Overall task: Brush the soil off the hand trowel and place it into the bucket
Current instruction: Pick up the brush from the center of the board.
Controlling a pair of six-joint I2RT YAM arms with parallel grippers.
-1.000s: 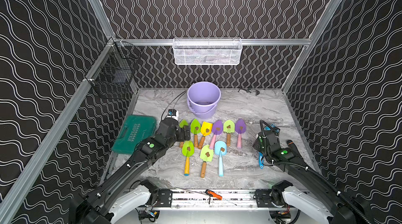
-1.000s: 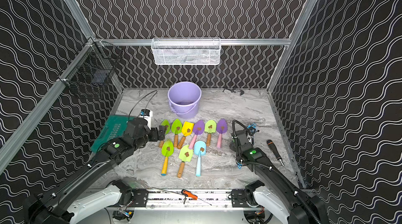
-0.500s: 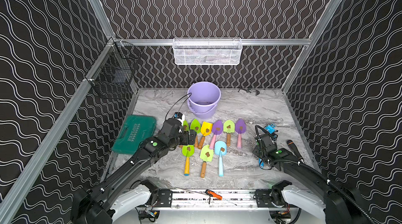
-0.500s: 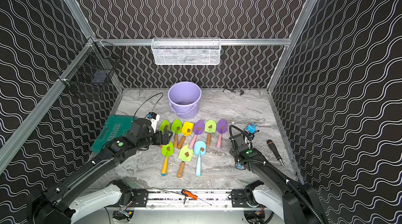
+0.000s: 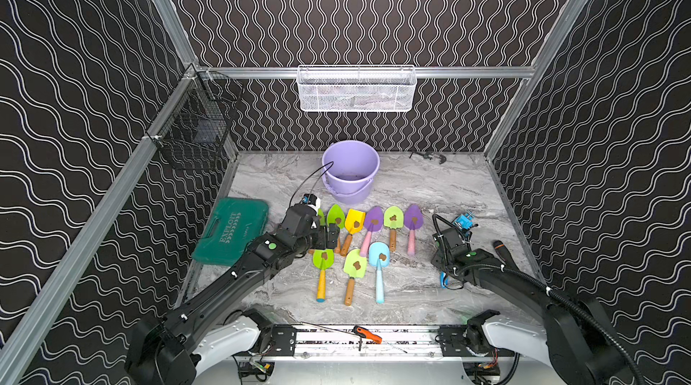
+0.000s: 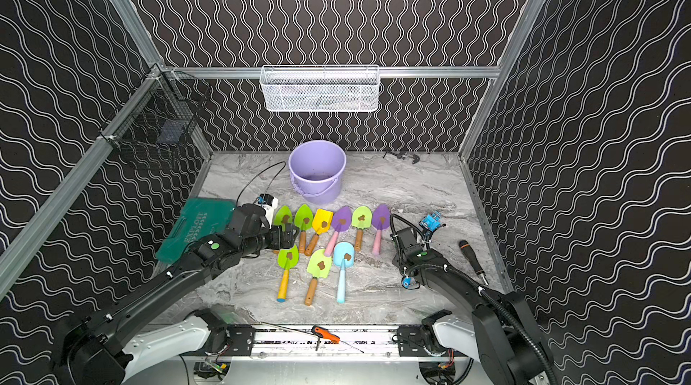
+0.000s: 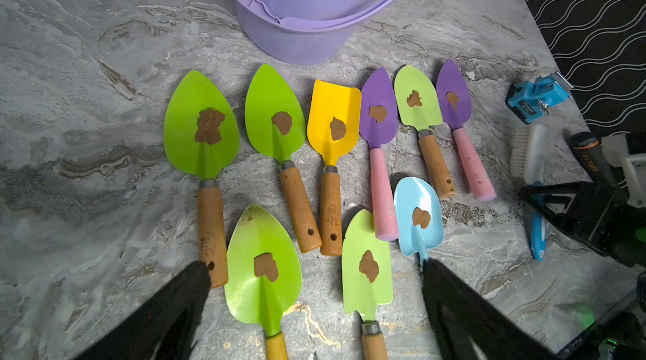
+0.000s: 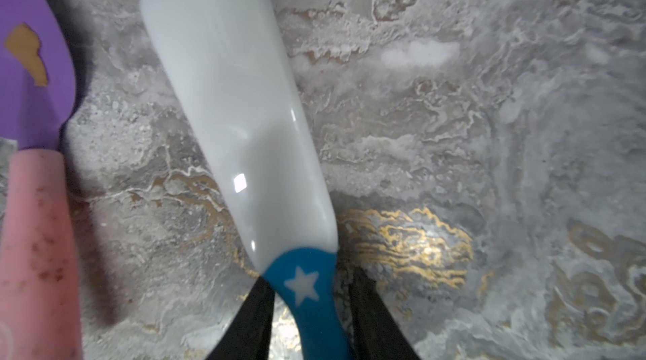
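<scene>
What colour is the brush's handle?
Blue, with a white star; the brush handle shows best in the right wrist view.

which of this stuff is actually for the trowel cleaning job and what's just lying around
For the job: trowels, soil clumps on their blades, white and blue brush, lilac bucket.
Just lying about: green tool case, black screwdriver, orange-handled tool on the front rail, blue clamp, white mesh basket, black wire basket.

We read EXPLOIT in pale raised letters on the lid of the green tool case [image 5: 232,230]. A white star stands on the blue handle of the brush [image 8: 241,124]. Stamps on the wooden trowel handles [image 7: 330,215] and lettering on the black screwdriver [image 7: 590,162] are too faint for us to read.
</scene>
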